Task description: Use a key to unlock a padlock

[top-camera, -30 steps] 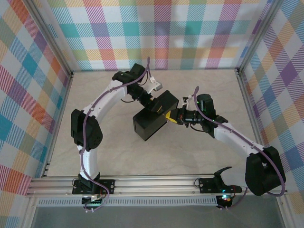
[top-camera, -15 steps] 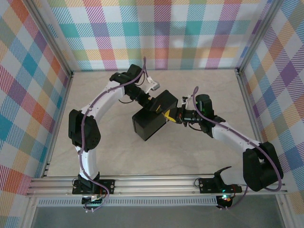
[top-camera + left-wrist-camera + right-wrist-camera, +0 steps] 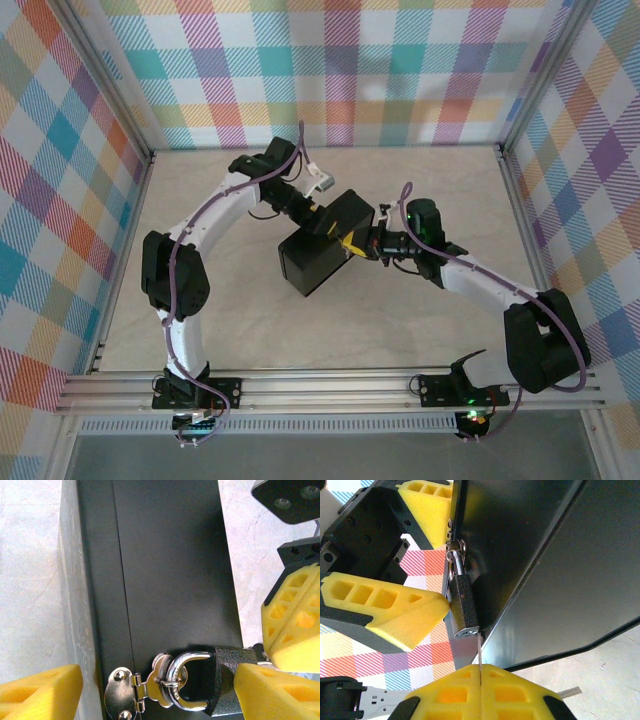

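One padlock (image 3: pixel 462 606), one key (image 3: pixel 479 652), one box (image 3: pixel 170 570), two pincers.
The padlock hangs from the box's hasp (image 3: pixel 135 687). The right pincer (image 3: pixel 480 672), pads pressed together, pinches the key, whose tip meets the padlock's base. The left pincer (image 3: pixel 155 692) gapes wide, one pad touching the padlock body, the other beside the box.

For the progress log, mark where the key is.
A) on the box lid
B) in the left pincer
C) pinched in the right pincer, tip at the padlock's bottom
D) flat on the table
C: the right pincer is shut on the thin key, whose tip reaches the bottom end of the padlock.
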You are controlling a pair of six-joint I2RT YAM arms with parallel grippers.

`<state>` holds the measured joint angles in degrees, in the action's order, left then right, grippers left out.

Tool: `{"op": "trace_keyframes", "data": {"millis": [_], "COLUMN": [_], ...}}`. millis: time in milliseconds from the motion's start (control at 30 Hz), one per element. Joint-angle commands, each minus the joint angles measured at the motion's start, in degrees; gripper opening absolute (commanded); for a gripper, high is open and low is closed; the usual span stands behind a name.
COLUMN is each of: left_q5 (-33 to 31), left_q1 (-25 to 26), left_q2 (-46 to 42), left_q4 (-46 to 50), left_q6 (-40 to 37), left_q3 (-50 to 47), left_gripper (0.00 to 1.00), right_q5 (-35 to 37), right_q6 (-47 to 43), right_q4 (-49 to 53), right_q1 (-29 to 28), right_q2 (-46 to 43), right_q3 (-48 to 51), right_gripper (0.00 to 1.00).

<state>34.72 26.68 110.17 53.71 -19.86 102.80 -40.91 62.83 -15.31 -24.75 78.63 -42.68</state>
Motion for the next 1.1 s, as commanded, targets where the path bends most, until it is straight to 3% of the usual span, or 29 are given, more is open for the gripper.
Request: {"op": "trace_keyframes", "data": {"millis": [0, 400, 1067], "left_q5": [-0.9, -0.29, 1.14], "left_q1": [-0.48, -1.55, -1.56], "left_q2": [-0.67, -1.06, -0.73], "left_q4": [3.18, 2.71, 2.01], "left_q6": [0.12, 0.96, 2.38], "left_q3": [-2.42, -2.96, -2.85], "left_gripper": [0.78, 0.78, 0.78], "right_q5": [0.65, 0.78, 1.18], "right_q6": [1.22, 1.15, 5.01], "right_q4": [-3.18, -1.24, -7.27], "right_q1": [-0.38, -0.42, -1.89], "right_q2": [0.73, -1.28, -0.8], "right_q3": [-0.04, 1.69, 2.25], "right_gripper": [0.0, 0.0, 0.0]}}
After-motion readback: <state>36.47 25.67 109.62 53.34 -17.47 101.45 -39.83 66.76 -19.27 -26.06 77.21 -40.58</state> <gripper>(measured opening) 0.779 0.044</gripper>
